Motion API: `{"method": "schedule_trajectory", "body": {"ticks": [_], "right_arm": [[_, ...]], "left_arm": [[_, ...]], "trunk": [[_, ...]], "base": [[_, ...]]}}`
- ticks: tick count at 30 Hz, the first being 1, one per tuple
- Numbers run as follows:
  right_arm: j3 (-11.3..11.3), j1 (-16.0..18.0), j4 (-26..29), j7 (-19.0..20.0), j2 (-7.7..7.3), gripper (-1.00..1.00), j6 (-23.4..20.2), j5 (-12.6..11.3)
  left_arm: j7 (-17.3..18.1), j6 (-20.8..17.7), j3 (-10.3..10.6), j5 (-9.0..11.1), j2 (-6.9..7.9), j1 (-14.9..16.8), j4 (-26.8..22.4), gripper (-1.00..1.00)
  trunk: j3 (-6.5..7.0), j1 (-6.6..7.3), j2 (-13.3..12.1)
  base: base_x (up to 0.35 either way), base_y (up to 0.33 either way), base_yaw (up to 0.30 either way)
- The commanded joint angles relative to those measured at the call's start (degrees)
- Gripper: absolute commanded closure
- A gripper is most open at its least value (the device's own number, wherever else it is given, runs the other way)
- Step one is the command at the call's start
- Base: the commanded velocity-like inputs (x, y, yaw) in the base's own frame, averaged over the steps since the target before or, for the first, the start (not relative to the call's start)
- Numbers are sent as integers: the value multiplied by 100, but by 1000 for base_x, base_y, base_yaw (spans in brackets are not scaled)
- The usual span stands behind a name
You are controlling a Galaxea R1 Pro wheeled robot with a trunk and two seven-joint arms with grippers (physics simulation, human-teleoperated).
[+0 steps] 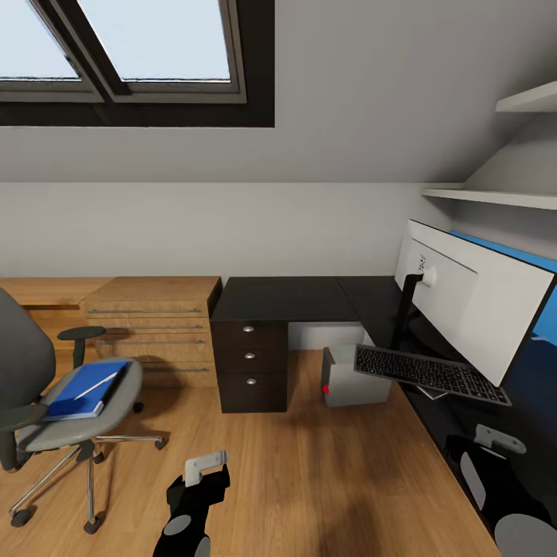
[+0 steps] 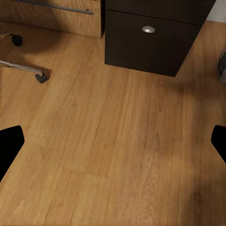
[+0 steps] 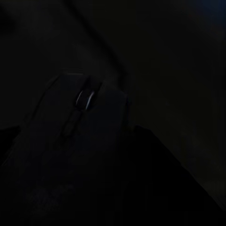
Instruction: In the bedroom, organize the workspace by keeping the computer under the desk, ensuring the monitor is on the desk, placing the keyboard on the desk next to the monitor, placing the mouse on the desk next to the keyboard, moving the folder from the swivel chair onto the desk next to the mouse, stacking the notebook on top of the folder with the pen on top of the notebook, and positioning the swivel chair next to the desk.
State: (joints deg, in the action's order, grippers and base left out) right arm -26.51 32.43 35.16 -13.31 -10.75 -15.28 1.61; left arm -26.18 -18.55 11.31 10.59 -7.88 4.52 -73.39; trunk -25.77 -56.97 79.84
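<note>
Where the right hand (image 3: 101, 155) hovers, mouse (image 3: 84, 110) just beneath.

I am looking into an attic bedroom serving as a home office: sloped grey walls, a skylight (image 1: 139, 46), plank floor (image 1: 309, 480), a black L-shaped bench (image 1: 286, 298), a swivel chair (image 1: 54, 394) and a wooden drawer chest (image 1: 151, 325).

Ahead of our left gripper (image 2: 113, 141), whose fingers (image 2: 10, 143) stand wide apart, we see bare wood floor (image 2: 117, 141). Beyond it the black drawer unit (image 2: 150, 42) blocks the way, with a chair leg (image 2: 28, 70) off to one side. Close before our right fingers lies the mouse (image 3: 84, 113) on the dark desk (image 1: 309, 298). The monitor (image 1: 472, 305) and tilted keyboard (image 1: 429, 374) crowd the desk corner.
</note>
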Motion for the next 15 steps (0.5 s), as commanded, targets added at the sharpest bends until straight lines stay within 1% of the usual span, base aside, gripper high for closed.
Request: {"method": "schedule_trajectory", "body": {"ticks": [1, 15], "right_arm": [[-4, 0, 3, 3, 3, 100, -46, -44], [1, 0, 36, 4, 6, 100, -46, -47]], "left_arm": [[-45, -17, 12, 49, 2, 5, -8, -100], [-45, -17, 12, 49, 5, 5, -7, -100]], "trunk": [[-7, 0, 3], [-7, 0, 3]], "base": [[0, 0, 0], [0, 0, 0]]}}
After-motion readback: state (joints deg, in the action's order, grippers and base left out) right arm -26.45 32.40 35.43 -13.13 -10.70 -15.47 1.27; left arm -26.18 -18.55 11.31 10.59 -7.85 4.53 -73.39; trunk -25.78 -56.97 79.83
